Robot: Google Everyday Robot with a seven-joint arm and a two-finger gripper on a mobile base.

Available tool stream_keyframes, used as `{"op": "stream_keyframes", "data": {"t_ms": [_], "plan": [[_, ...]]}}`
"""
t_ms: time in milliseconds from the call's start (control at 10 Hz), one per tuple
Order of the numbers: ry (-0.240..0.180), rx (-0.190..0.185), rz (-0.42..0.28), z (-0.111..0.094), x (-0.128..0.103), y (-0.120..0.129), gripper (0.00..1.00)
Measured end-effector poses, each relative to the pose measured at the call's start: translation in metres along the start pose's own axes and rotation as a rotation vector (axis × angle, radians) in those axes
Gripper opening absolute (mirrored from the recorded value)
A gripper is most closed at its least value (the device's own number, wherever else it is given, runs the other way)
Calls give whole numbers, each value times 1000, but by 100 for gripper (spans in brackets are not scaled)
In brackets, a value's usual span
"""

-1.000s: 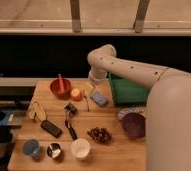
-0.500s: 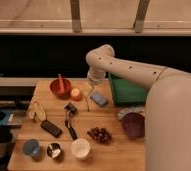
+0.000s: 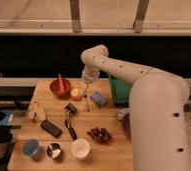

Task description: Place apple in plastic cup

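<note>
The apple [image 3: 76,93] is small, orange-yellow with a reddish side, and sits on the wooden table [image 3: 114,145] just right of the red bowl [image 3: 59,86]. My gripper [image 3: 85,91] hangs from the white arm right beside the apple, on its right side, well above the table. The plastic cup [image 3: 31,148] is short and blue-grey and stands at the front left corner, far from the gripper. A shiny metal cup [image 3: 53,150] and a larger white cup [image 3: 80,148] stand to its right.
A dark red grape bunch [image 3: 100,134] lies front centre. A blue object [image 3: 98,99] and a green tray [image 3: 120,90] are right of the gripper. A banana [image 3: 37,111], a black remote-like item [image 3: 51,128] and dark tools [image 3: 70,120] lie in the middle.
The gripper has come down slightly and closer to the apple's right side. The apple and the cups have not moved.
</note>
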Motion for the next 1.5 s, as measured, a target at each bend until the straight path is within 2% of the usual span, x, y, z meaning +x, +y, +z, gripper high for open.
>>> {"op": "stream_keyframes", "data": {"t_ms": [200, 400, 600, 800, 1100, 1500], "plan": [[-22, -35, -44, 17, -33, 11, 80], [-46, -72, -60, 38, -42, 17, 80], [-83, -112, -63, 55, -43, 22, 80], [-129, -131, -68, 64, -46, 23, 80], [-129, -128, -72, 76, -47, 16, 80], [-94, -133, -66, 99, -43, 15, 80]]}}
